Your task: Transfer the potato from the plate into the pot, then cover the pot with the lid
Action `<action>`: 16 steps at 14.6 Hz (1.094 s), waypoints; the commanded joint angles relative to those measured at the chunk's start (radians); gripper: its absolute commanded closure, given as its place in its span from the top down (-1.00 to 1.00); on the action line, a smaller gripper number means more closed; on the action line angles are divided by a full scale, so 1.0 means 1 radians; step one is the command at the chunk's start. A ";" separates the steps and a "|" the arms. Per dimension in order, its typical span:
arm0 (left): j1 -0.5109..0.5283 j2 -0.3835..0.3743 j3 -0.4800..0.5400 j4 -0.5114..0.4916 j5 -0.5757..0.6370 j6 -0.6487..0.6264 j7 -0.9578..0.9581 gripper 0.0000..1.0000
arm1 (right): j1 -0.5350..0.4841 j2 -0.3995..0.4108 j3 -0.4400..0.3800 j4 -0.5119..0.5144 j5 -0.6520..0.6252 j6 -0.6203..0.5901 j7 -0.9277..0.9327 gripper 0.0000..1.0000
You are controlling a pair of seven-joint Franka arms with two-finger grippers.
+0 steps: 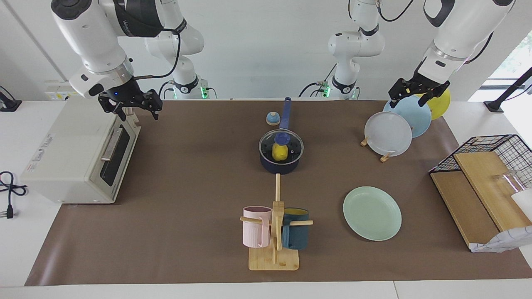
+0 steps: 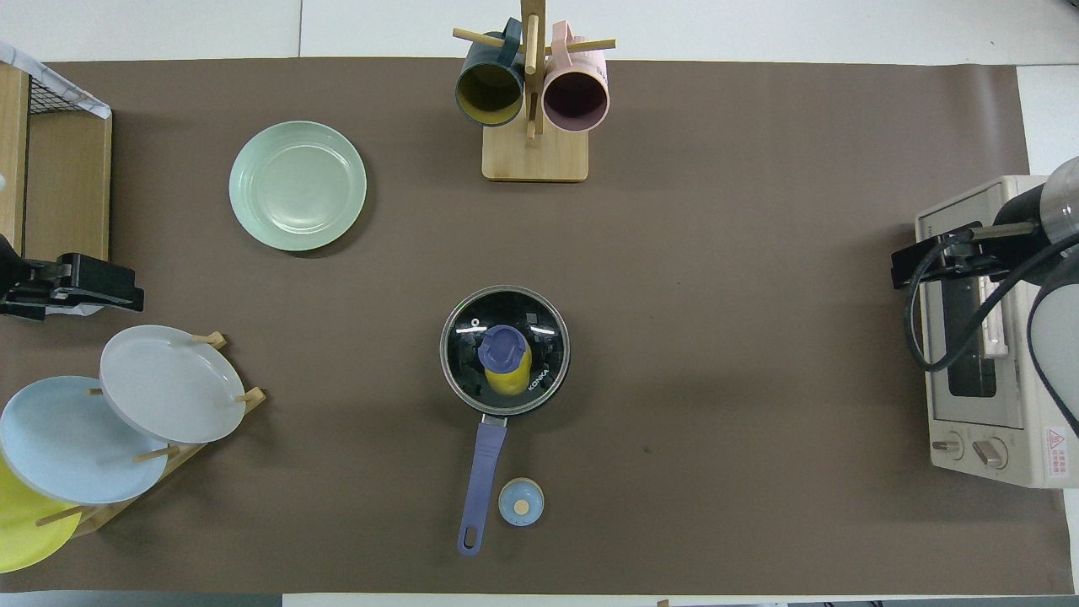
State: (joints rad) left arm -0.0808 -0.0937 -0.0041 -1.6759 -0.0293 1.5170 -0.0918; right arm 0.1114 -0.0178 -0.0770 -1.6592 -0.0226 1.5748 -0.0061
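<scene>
The dark navy pot [image 1: 280, 167] stands mid-table, its blue handle [image 2: 483, 472] pointing toward the robots. The clear glass lid [image 1: 291, 145] with its blue knob sits closed on the pot and also shows in the overhead view [image 2: 469, 325]. The yellow potato [image 1: 280, 153] lies inside the pot, seen through the glass [image 2: 508, 384]. The mint-green plate [image 1: 372, 213] is bare, farther from the robots toward the left arm's end [image 2: 297, 185]. My left gripper [image 1: 419, 92] is open and raised over the plate rack [image 2: 72, 284]. My right gripper [image 1: 131, 106] is open and raised over the toaster oven [image 2: 936, 257].
A mug tree [image 1: 274, 232] with a pink and a teal mug stands farther from the robots than the pot. A toaster oven [image 1: 75, 158] is at the right arm's end. A rack of upright plates [image 1: 388, 133] and a wire-and-wood shelf [image 1: 486, 174] are at the left arm's end. A small blue-and-tan dome [image 1: 272, 118] lies beside the pot handle.
</scene>
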 commanded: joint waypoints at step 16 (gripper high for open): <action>0.006 -0.012 -0.005 -0.018 -0.018 0.029 -0.036 1.00 | -0.090 -0.016 0.054 0.045 0.013 -0.073 -0.015 1.00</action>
State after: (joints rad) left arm -0.0813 -0.0937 -0.0063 -1.6760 -0.0363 1.5258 -0.1169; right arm 0.0415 -0.0152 -0.0348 -1.6183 -0.0228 1.5236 -0.0061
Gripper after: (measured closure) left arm 0.000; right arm 0.000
